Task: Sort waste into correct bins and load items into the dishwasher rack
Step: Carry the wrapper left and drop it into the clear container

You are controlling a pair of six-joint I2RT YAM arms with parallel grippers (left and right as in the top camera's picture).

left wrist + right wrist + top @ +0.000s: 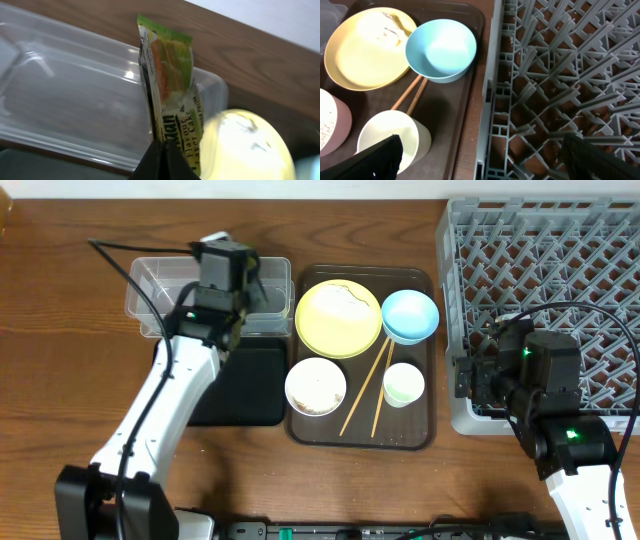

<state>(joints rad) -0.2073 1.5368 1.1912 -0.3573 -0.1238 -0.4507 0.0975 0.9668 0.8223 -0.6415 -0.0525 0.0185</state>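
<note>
My left gripper (pixel 162 152) is shut on the green-yellow snack wrapper (pixel 167 85) and holds it upright above the right end of the clear tub (pixel 65 95), which also shows in the overhead view (pixel 165 290). The black tray (pixel 245 385) lies just in front of the tub. The yellow plate (pixel 338 318), blue bowl (pixel 410 315), white bowl (pixel 315 386), white cup (pixel 403 384) and chopsticks (pixel 366 387) sit on the brown serving tray (pixel 420 435). My right gripper (pixel 480 155) is open and empty over the left edge of the grey rack (pixel 540 270).
The plate carries pale scraps (pixel 345 298) and the white bowl has specks inside. The rack (pixel 555 85) is full of upright pegs. The left arm (pixel 170 380) crosses over the black tray. The table's back edge runs behind the tub.
</note>
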